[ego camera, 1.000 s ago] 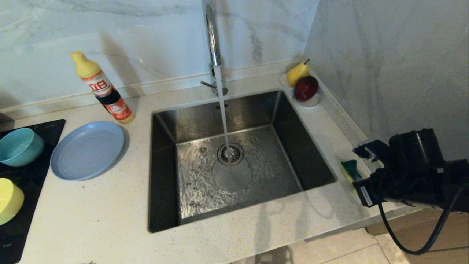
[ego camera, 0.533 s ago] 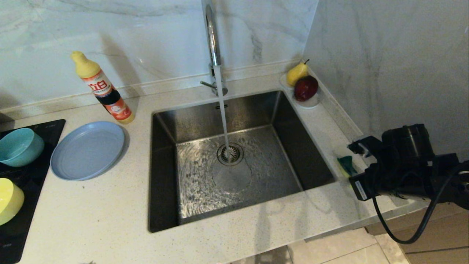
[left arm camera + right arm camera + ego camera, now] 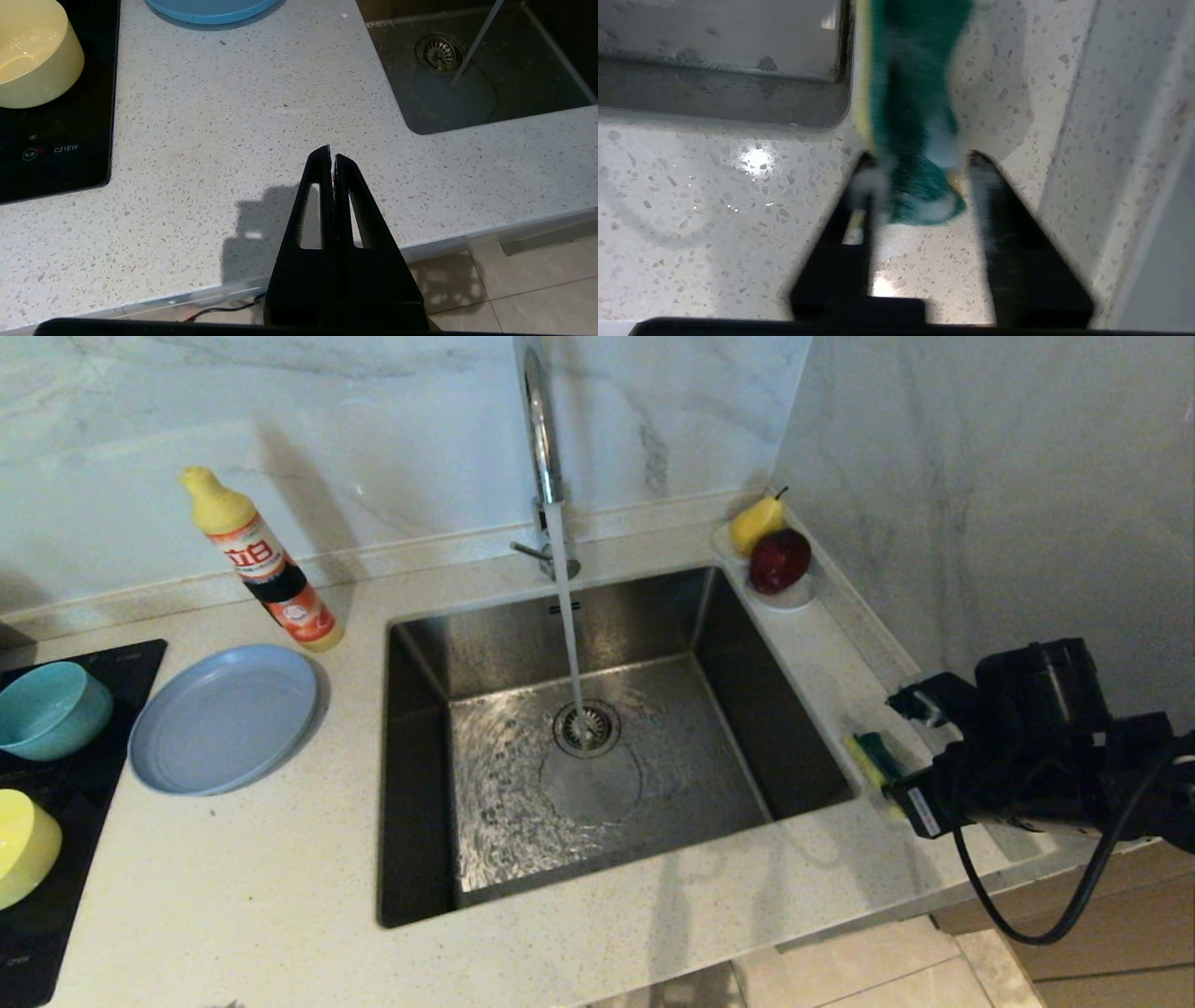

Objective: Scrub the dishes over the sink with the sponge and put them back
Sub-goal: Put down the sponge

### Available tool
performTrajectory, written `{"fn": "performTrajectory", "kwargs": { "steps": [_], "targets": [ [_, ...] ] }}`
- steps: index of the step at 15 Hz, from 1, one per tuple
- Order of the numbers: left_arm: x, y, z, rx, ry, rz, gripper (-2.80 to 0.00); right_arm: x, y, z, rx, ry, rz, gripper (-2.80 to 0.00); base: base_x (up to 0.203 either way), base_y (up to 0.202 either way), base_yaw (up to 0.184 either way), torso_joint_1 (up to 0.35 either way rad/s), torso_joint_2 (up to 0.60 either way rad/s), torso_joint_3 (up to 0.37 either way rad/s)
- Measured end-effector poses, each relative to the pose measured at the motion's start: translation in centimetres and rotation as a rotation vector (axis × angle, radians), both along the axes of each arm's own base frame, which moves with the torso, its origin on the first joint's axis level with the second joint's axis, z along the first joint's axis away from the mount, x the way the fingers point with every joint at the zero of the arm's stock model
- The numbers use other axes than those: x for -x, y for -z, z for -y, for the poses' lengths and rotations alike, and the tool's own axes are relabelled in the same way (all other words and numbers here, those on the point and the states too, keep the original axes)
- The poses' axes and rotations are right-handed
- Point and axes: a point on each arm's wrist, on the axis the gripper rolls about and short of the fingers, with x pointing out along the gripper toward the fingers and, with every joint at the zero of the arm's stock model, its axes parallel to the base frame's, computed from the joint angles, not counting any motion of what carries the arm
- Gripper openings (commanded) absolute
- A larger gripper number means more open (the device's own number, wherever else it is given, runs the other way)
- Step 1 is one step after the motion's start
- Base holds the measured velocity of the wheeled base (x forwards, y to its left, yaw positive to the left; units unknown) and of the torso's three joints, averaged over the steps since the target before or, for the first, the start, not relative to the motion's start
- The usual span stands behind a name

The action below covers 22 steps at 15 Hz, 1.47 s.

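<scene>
Beside one sink (image 3: pixel 429 644), one sponge (image 3: pixel 910 107) between the right gripper (image 3: pixel 924 172)'s parted jaws; two bowls, one plate (image 3: pixel 224 717).

Dim, cool light in the head view; the detergent bottle (image 3: pixel 262 560) throws a soft shadow on the wall behind it. The right wrist view is motion-blurred, the sponge (image 3: pixel 915 116) smeared, with a glare spot on the wet bench (image 3: pixel 714 196) beside it.

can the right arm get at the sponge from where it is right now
Probably yes. The right gripper sits at the sponge on the counter beside the sink, one finger on each side.
</scene>
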Motion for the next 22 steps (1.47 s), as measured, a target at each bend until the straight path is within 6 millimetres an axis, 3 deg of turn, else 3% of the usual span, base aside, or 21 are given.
{"fn": "performTrajectory", "kwargs": {
  "steps": [10,16,22],
  "targets": [
    [0.0,0.0,0.0,0.000,0.000,0.000,-2.80,1.3,-1.5,0.5,0.017,0.020,-0.004,0.00,0.000,0.000,0.000,0.000,0.00,0.000],
    [0.0,0.0,0.0,0.000,0.000,0.000,-2.80,1.5,-1.1,1.6,0.046,0.066,-0.011,0.00,0.000,0.000,0.000,0.000,0.00,0.000],
    [0.0,0.0,0.0,0.000,0.001,0.000,-2.80,3.4,-2.6,1.7,0.003,0.020,-0.008,0.00,0.000,0.000,0.000,0.000,0.00,0.000]
  ]
}}
